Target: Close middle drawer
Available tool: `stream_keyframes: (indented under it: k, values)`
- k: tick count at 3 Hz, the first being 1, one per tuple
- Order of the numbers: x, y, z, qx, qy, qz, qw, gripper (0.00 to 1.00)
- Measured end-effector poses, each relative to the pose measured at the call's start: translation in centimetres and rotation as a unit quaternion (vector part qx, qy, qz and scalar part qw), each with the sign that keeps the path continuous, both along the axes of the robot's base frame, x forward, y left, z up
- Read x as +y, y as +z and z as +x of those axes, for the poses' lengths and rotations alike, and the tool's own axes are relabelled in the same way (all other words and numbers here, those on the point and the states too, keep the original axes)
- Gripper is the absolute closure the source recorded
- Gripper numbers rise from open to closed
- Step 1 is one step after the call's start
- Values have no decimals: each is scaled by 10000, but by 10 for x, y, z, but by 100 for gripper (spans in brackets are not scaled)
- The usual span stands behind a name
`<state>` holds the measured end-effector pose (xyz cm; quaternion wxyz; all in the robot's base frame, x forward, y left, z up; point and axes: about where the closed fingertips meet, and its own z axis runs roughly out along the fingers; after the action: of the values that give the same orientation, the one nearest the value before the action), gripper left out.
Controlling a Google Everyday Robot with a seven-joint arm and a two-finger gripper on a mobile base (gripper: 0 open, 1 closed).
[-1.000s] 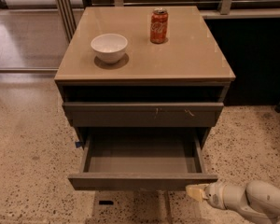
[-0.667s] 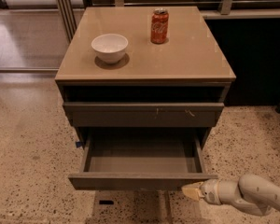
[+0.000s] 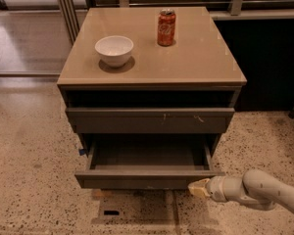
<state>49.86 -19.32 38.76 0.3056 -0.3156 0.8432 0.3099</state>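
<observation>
The middle drawer (image 3: 137, 178) is pulled out of the cabinet, its grey box interior empty and its plain dark front facing me. My gripper (image 3: 198, 187) is low at the right, its pale tip at the right end of the drawer front, touching it or very close to it. The white arm (image 3: 264, 192) reaches in from the lower right corner.
Above the open drawer is a taller front with pale scratch marks (image 3: 149, 120), pushed in. On the tan cabinet top (image 3: 201, 62) stand a white bowl (image 3: 114, 49) and a red soda can (image 3: 166, 27). Speckled floor lies around the cabinet, with a dark wall at the right.
My gripper has moved forward at the right end of the drawer front. The drawer front looks slightly further in than before.
</observation>
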Motion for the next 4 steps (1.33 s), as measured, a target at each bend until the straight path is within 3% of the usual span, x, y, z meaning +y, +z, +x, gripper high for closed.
stream_keyframes:
  k: [2, 3, 4]
  values:
    - [-3, 18, 38, -804, 83, -695, 9943, 100]
    - [5, 26, 57, -1287, 25, -1290, 9833, 100]
    - [-12, 28, 89, -1596, -431, -1798, 9697, 100]
